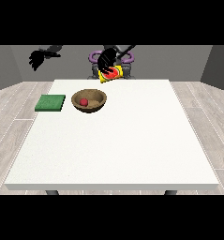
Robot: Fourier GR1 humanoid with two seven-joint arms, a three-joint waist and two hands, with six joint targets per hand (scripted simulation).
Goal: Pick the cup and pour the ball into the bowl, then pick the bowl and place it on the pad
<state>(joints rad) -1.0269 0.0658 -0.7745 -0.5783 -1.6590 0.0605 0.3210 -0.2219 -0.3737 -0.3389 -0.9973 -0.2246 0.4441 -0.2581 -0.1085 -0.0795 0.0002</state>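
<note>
The hand at the view's right (105,60) has its fingers wrapped round the tipped yellow cup (110,74); the red ball (84,101) sits in the wooden bowl (97,105). The hand at the view's left (37,58) hangs raised, fingers apart.

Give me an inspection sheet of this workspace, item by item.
Surface: white table, mostly bare.
Job's things: red ball lies in the wooden bowl; green pad beside the bowl at the view's left, apart; yellow cup held tipped above the table's far edge.
Clutter: nothing seen.
Hands: hand at the view's right holds the cup; hand at the view's left raised, holding nothing.
Cables: nothing seen.
Surroundings: grey walls, plank floor.
</note>
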